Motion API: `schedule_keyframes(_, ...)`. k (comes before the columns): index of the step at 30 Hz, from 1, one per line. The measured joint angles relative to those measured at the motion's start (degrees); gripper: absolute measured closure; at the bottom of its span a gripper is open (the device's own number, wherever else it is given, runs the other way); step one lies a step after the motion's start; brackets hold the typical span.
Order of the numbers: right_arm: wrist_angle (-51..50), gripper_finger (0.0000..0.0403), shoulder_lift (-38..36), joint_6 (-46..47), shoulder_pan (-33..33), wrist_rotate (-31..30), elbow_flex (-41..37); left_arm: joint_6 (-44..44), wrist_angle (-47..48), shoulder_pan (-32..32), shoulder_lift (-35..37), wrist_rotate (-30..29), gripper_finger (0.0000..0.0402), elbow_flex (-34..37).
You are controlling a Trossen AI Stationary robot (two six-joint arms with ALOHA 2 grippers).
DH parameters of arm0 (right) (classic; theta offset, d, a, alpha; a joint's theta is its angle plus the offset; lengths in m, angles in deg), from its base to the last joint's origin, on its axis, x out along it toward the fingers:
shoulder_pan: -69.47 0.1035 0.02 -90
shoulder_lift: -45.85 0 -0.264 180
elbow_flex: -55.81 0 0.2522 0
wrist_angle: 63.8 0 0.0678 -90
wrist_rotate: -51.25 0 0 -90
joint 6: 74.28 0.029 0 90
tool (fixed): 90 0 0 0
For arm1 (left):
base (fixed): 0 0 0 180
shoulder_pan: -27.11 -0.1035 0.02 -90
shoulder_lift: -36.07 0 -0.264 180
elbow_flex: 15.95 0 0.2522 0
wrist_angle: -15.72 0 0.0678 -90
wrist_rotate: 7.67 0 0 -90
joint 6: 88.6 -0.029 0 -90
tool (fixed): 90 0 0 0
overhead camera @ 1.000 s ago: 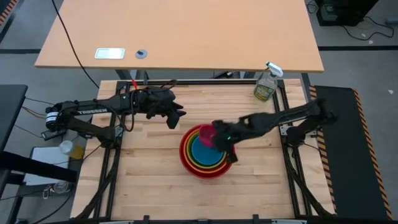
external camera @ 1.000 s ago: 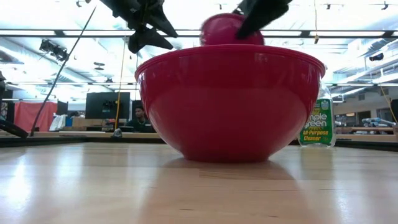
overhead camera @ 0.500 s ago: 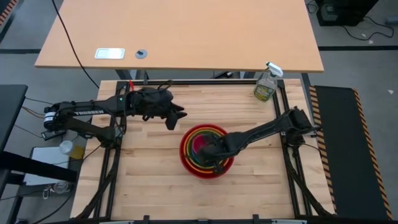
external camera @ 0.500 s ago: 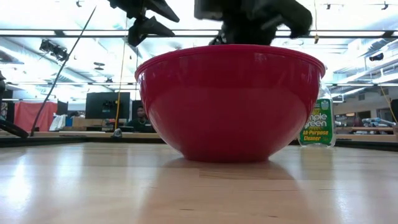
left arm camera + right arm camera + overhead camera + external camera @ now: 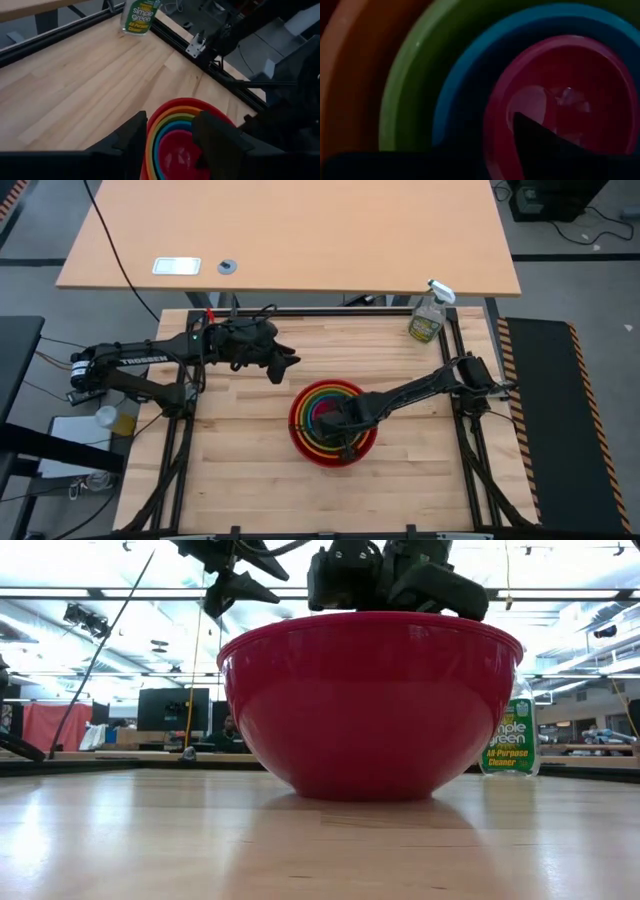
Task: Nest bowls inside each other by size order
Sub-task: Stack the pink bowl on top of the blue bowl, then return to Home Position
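Note:
Five bowls sit nested on the wooden table: red (image 5: 297,435) outermost, then orange (image 5: 350,75), lime green (image 5: 415,75), blue (image 5: 465,85) and magenta pink (image 5: 570,75) innermost. In the low view only the red bowl (image 5: 370,710) shows. My right gripper (image 5: 338,424) reaches down into the stack from the table's right and is opening to let go of the pink bowl. My left gripper (image 5: 290,363) hangs open and empty above the table, to the far left of the stack; its fingers frame the stack in the left wrist view (image 5: 170,127). My right gripper is letting go of the pink bowl's rim (image 5: 495,130), one finger (image 5: 540,145) inside the bowl and the other outside it, over the blue bowl. The fingers come from above, slanting in from the table's right. The pink bowl sits upright inside the blue one.
A clear spray bottle with a green label (image 5: 428,315) stands at the table's far right corner; it also shows in the low view (image 5: 512,740). Bare wood lies to the left of and in front of the stack. A larger desk stands beyond the far edge.
My right gripper has gone down and toward the table's left with the pink bowl, from above the stack's right rim into its middle. The pink bowl, then lifted clear above the red rim, now sits nested inside the blue bowl.

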Motion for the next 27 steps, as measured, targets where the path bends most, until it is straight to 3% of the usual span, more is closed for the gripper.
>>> schedule_keyframes(7,-2.1,0.0204,-2.5,3.0,-0.2,1.9,-0.1,-5.5,3.0,1.2,1.3,0.3,0.0221,0.0)
schedule_keyframes(15,-3.6,0.0183,-13.4,11.8,-0.6,0.9,-1.0,-14.1,4.0,5.9,7.0,-5.3,0.0221,0.1)
schedule_keyframes(20,5.3,0.0190,-24.1,15.5,-1.9,-3.5,-9.8,-17.0,2.9,7.9,9.0,-7.0,0.0221,0.0)
schedule_keyframes(27,16.3,0.0190,-40.1,25.3,-4.9,-3.7,-25.0,-18.5,2.1,10.3,9.3,-8.1,0.0223,0.0)
